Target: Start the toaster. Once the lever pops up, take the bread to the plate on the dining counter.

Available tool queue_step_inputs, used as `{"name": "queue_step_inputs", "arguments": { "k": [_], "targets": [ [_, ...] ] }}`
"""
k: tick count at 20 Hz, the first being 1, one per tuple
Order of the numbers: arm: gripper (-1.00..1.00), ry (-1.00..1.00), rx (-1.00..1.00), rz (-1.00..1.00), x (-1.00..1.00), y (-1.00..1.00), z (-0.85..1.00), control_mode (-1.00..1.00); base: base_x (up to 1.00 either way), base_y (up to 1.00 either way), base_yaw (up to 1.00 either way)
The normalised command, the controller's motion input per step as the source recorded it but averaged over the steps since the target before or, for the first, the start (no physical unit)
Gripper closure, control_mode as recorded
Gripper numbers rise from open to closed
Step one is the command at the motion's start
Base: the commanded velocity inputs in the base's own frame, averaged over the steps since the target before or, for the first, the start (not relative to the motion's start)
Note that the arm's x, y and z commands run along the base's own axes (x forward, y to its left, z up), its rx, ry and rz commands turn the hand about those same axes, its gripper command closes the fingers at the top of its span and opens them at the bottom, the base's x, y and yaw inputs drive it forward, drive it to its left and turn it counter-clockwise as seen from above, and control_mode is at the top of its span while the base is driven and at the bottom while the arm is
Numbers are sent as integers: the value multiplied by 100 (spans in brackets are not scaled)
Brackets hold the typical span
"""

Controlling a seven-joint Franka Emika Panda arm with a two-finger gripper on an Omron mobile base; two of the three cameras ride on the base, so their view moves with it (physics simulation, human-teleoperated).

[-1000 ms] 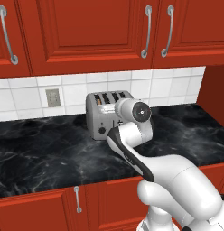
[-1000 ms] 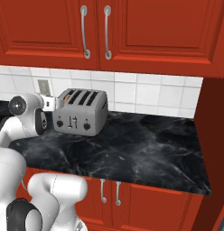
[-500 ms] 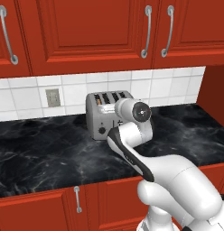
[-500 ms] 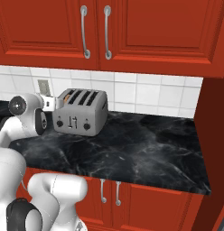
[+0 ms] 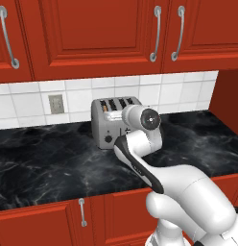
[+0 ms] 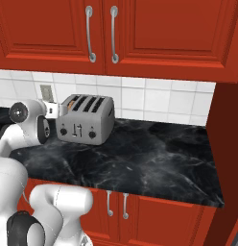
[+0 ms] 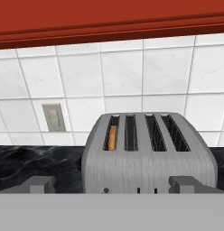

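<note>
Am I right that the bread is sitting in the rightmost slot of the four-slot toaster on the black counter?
Not quite: the bread is in the leftmost slot of the four-slot toaster, not the rightmost, as the hand view shows. The toaster does stand on the black counter.

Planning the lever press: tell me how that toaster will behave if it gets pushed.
The toaster is boxy and broad-based, so probably slides rather than tips. The glossy marble counter may offer little grip. Its metal shell looks rigid; bread sits in one end slot.
</note>
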Motion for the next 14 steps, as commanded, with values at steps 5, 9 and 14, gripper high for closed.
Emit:
{"name": "queue_step_inputs", "arguments": {
  "k": [5,9,14],
  "targets": [
    [-100,0,0,0,0,0,0,-100,0,0,0],
    [-100,0,0,0,0,0,0,-100,0,0,0],
    [-100,0,0,0,0,0,0,-100,0,0,0]
  ]
}}
